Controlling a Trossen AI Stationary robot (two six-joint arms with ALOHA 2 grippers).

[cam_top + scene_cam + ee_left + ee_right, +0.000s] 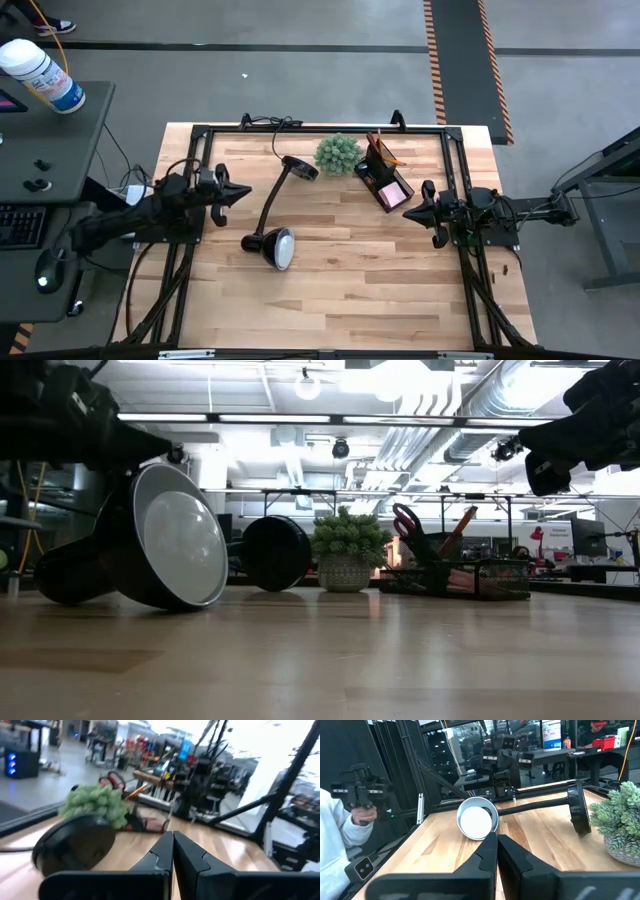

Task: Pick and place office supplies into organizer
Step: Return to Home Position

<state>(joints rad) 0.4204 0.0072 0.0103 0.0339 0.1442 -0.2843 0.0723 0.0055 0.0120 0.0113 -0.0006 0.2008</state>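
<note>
We see the scissors [406,520] standing handles-up in the organizer [502,579], just beside the plant [345,548]. They seem stiff and light; we would take the red handles. The left gripper [173,840] and right gripper [496,839] hang empty, fingers pressed together.

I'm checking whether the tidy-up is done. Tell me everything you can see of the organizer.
The organizer is a dark rectangular box with mesh-looking walls, resting skewed on the wooden table, far right, beside the plant. Red-handled scissors and orange pencils stand in its far end; a pink pad lies in its near end. The left gripper and right gripper are clear of it.
</note>
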